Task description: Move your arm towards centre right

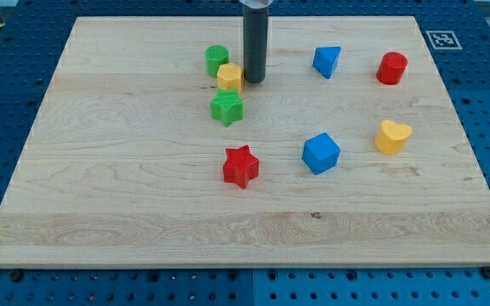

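Red star [241, 166], blue cube [321, 153] mid-board, well below my tip [254, 81]

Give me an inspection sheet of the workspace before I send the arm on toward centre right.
Surface: wooden board, flat, lying on a blue perforated table.
Job's things: my tip sits at the view's top centre, right beside the yellow block, on its right.
Clutter: green cylinder, yellow block and green star clustered together; red star near the centre; blue cube and yellow heart at centre right; blue triangular block and red cylinder at the view's top right.
Claw: none fitted, only the rod.
Cables: nothing seen.
Surroundings: a black-and-white marker tag at the board's top right corner.
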Robot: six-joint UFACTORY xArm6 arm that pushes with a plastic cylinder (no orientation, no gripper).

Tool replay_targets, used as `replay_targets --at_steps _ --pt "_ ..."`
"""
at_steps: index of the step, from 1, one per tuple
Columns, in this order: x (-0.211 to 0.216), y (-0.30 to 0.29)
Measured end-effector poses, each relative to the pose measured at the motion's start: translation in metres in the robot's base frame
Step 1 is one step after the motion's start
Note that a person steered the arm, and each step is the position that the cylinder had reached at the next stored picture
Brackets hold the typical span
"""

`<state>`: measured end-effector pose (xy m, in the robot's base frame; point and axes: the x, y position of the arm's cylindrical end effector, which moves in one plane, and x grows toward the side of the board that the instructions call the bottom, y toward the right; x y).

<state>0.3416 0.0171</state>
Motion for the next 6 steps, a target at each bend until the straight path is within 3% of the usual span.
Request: replay_targets --at_steps 3,6 --pt "0.0 0.074" --pt "0.037 0.176"
